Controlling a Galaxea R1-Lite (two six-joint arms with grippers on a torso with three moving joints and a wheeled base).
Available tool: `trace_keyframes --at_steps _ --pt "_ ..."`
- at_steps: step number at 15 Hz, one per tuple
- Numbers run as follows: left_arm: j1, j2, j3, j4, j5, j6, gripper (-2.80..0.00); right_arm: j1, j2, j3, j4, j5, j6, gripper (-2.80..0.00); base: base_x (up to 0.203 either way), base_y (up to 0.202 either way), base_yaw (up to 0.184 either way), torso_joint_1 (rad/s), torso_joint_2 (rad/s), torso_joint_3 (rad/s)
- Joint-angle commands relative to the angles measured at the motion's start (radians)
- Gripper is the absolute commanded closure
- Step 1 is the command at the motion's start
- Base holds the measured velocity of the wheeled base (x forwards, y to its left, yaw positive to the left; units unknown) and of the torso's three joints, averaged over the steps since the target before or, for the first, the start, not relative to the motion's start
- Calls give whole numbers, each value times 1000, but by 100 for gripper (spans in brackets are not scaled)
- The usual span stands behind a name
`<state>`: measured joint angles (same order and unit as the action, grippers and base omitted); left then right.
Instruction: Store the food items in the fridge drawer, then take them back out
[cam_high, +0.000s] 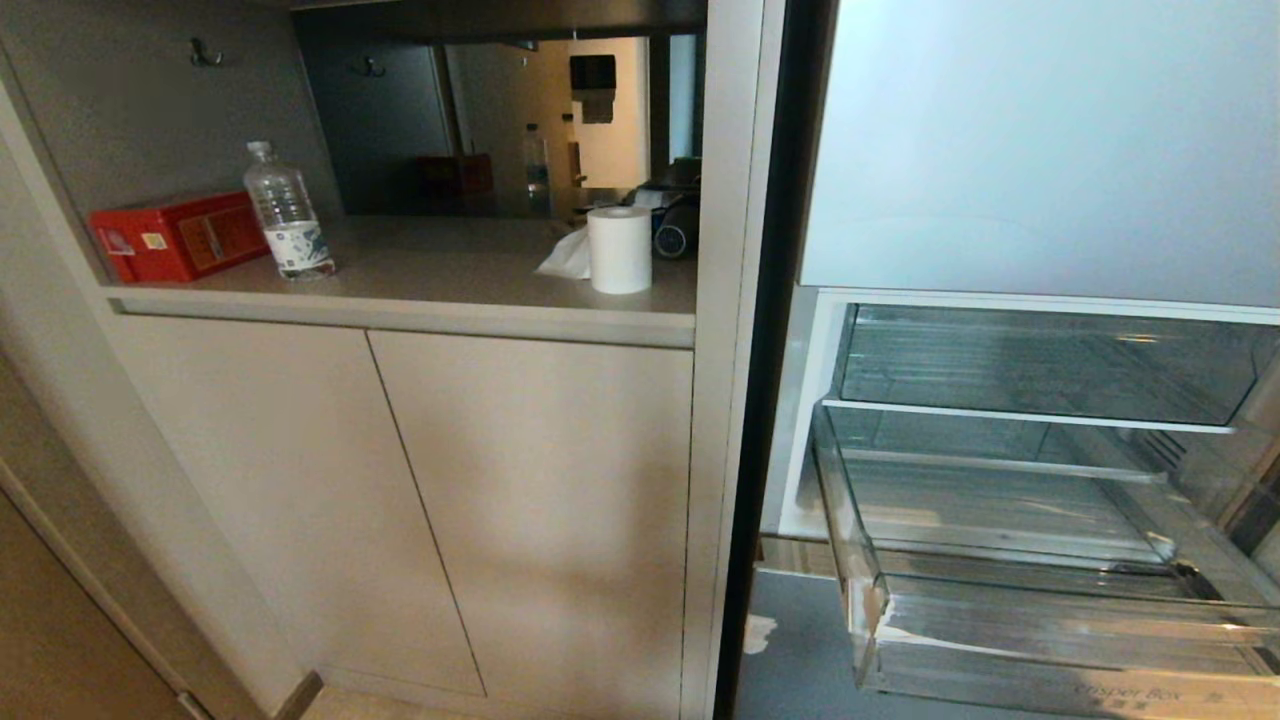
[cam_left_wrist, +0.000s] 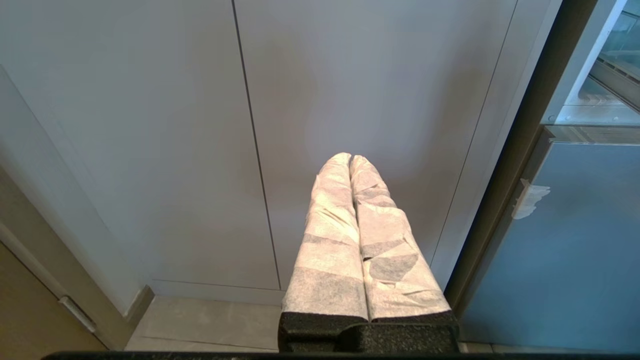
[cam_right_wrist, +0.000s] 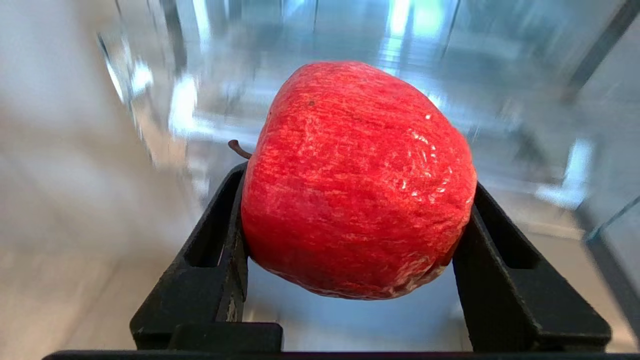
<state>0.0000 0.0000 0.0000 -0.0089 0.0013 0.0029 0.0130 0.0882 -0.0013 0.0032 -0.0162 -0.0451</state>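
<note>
A glossy red apple-like fruit (cam_right_wrist: 357, 180), one of the food items, sits between the two black fingers (cam_right_wrist: 227, 235) of my right gripper (cam_right_wrist: 352, 205), which is shut on it by its sides. Blurred clear plastic lies behind it. In the head view the fridge drawer (cam_high: 1000, 625), clear with "Crisper Box" lettering on its front, stands pulled out at the lower right and looks empty. Neither arm shows there. My left gripper (cam_left_wrist: 350, 160), fingers wrapped in white, is shut on nothing and points at the cabinet doors (cam_left_wrist: 200, 150).
A second clear drawer (cam_high: 1040, 365) sits above the pulled-out one. Left of the fridge, a counter niche holds a red box (cam_high: 175, 237), a water bottle (cam_high: 285, 212) and a paper roll (cam_high: 619, 249). Closed cabinet doors (cam_high: 400, 500) fill the space below.
</note>
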Motion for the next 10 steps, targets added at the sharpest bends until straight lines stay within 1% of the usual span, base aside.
trace_keyframes --at_steps 1,8,10 --pt "-1 1 2 0 0 0 0 -13 -87 1 6 1 -1 0 0 0 0 0 0 0" --pt "0 2 2 0 0 0 0 -13 -87 1 6 1 1 0 0 0 0 0 0 0" --pt "0 1 2 0 0 0 0 -13 -87 1 6 1 2 0 -3 -1 -112 1 6 5"
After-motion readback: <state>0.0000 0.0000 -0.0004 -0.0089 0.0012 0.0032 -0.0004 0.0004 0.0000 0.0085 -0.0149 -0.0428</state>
